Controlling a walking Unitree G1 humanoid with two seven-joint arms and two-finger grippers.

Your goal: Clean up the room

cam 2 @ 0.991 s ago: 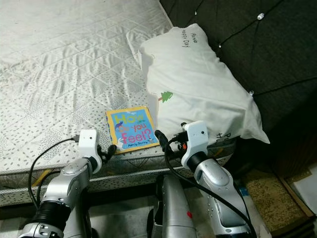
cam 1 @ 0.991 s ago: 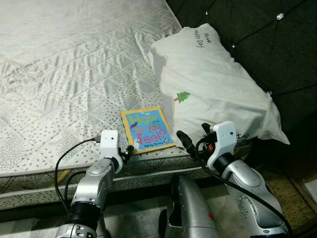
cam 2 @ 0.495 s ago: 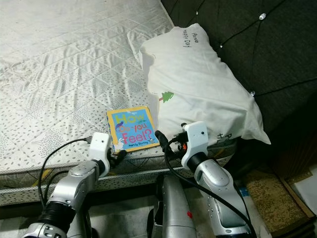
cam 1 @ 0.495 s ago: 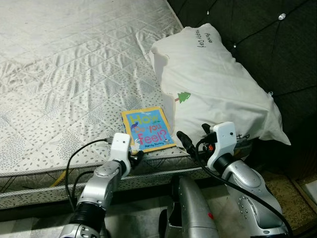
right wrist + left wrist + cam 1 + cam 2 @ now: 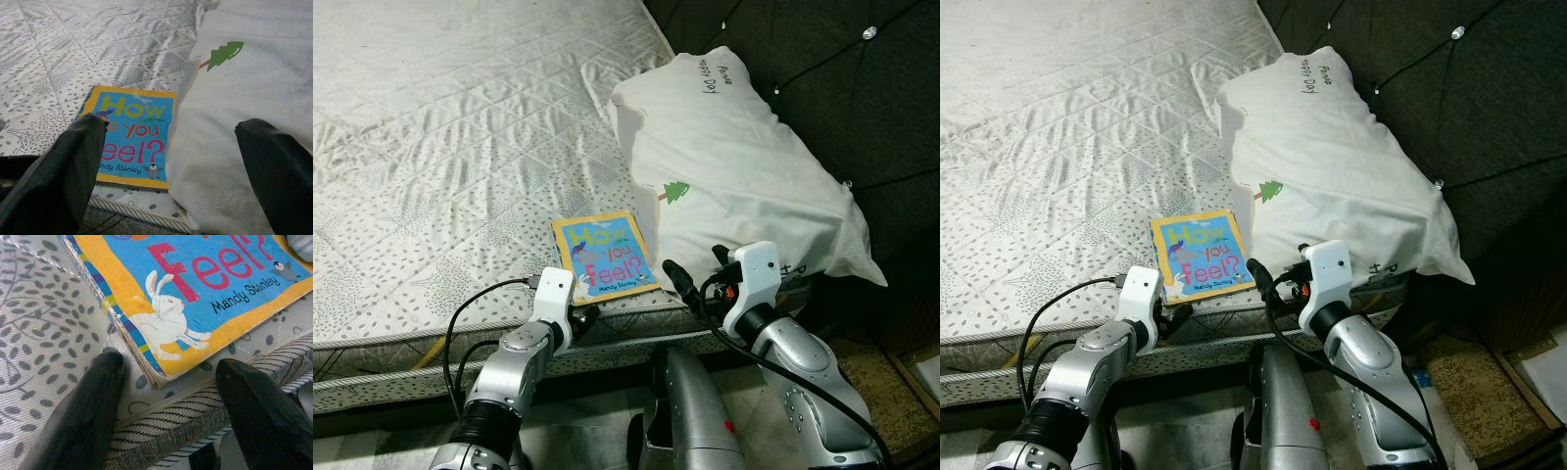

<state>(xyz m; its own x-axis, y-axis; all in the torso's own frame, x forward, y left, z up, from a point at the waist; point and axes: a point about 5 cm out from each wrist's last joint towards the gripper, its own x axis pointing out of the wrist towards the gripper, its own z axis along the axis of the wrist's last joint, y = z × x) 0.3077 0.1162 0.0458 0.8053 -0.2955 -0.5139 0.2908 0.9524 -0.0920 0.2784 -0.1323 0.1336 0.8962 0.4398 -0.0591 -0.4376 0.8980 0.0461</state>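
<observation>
One picture book [image 5: 603, 257] on quilted mattress [image 5: 450, 147] — white pillow [image 5: 744, 166] beside, both grippers' fingers spread wide — left gripper [image 5: 171, 382] at book's corner, right gripper [image 5: 171, 147] nearby

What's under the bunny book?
The book lies flat on the spotty white mattress, near its edge. Its right side touches the pillow. Whatever might be directly beneath the book is covered.

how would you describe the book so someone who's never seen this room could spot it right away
Start at the bed with its grey patterned cover and find the big white pillow against the dark headboard. The book lies flat at the bed's near edge, right beside that pillow, with the left gripper open at its near corner. It is square, bright blue with an orange border: the one colourful thing on the pale bedding.
</observation>
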